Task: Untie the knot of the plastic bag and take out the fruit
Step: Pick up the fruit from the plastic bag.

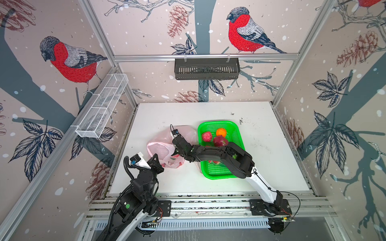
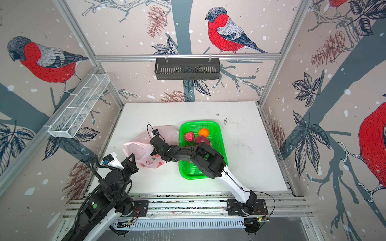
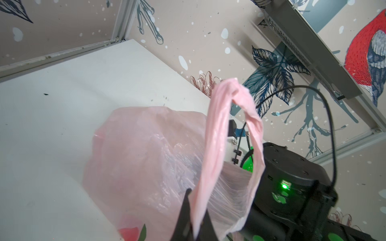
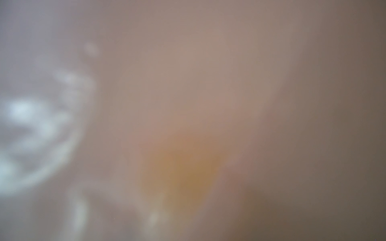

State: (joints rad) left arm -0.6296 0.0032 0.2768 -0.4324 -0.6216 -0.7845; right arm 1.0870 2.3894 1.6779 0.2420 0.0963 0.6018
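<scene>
Pink film of the plastic bag (image 1: 161, 146) lies on the white table (image 1: 261, 167), just beside the green basket (image 1: 208, 124), which holds some fruit (image 1: 221, 132). The left gripper (image 3: 196, 208) pinches one handle loop (image 3: 217, 133), lifting the mouth. The right arm (image 1: 208, 152) reaches inside; I cannot tell whether its jaws are spread. A yellow-orange ball (image 4: 181, 167) blurs ahead. Best to keep the loop taut and grasp the ball alone, not film.

Seemingly lab rig: aluminium frame (image 1: 205, 56), wallpapered walls (image 1: 146, 37)
</scene>
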